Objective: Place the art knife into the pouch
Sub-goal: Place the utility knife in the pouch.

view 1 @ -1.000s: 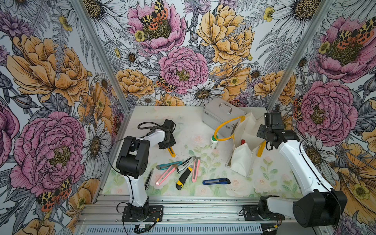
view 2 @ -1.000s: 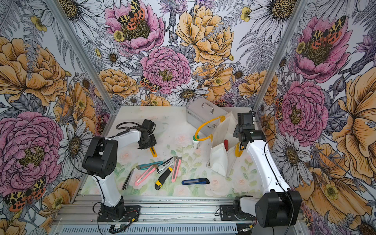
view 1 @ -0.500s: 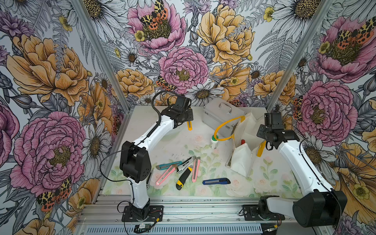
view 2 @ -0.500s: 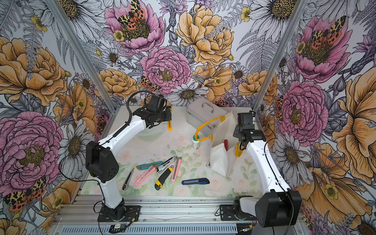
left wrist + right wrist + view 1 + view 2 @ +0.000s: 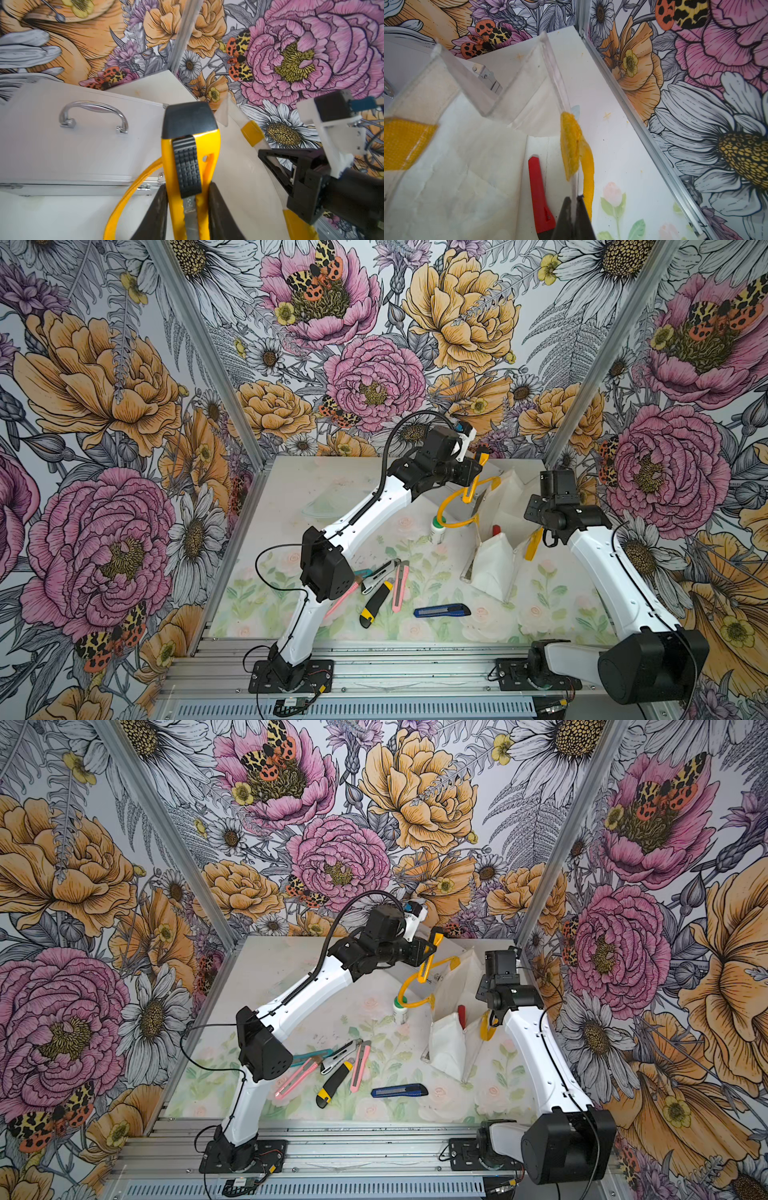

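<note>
The art knife [image 5: 188, 153] is yellow with a black end and a ribbed black slider. My left gripper [image 5: 188, 187] is shut on it, one finger [image 5: 158, 212] pressed on each side. In both top views this gripper [image 5: 473, 475] [image 5: 428, 955] hangs raised over the back of the table, above the pouch's looped yellow handle [image 5: 446, 506]. The pouch [image 5: 494, 564] [image 5: 449, 1044] is white fabric and stands open-mouthed. My right gripper [image 5: 574, 199] [image 5: 540, 531] is shut on the pouch's rim, next to its other yellow handle [image 5: 586, 162]. A red knife [image 5: 538, 187] lies inside the pouch [image 5: 467, 166].
A silver metal case [image 5: 62, 145] with a handle stands at the back, just beside the pouch. A small white bottle [image 5: 436, 526] stands by the looped handle. Several knives lie at the front, among them a pink one [image 5: 400, 585], a yellow-black one [image 5: 376, 601] and a blue one [image 5: 442, 610].
My left arm has risen from the left side of the table and swung right to the pouch, carrying the yellow knife. The right arm and pouch have stayed put.
</note>
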Available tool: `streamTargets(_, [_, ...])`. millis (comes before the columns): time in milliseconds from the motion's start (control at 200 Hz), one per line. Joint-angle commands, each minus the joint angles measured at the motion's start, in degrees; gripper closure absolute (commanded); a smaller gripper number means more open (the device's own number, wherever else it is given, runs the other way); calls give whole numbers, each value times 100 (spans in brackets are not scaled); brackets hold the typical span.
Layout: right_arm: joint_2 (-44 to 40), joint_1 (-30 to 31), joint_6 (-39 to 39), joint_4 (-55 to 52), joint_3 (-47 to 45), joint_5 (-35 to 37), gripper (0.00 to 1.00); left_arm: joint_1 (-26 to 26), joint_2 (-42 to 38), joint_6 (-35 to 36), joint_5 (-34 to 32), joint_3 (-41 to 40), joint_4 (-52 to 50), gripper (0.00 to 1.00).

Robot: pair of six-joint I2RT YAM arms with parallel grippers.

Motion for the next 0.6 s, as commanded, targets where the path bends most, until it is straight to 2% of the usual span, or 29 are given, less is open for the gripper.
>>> streamTargets(0, [93,-51,-134,150,219,-91,100,-127,-48,-38,605,-77,356,84])
streamTargets(230, [149,-51,-152,152,243,-188,100,-210,28,-366,988,63,738,84])
streamTargets(595, [-43,-51,-206,157,221,-224,100,-223,207,-868,1375,-307,1445,83])
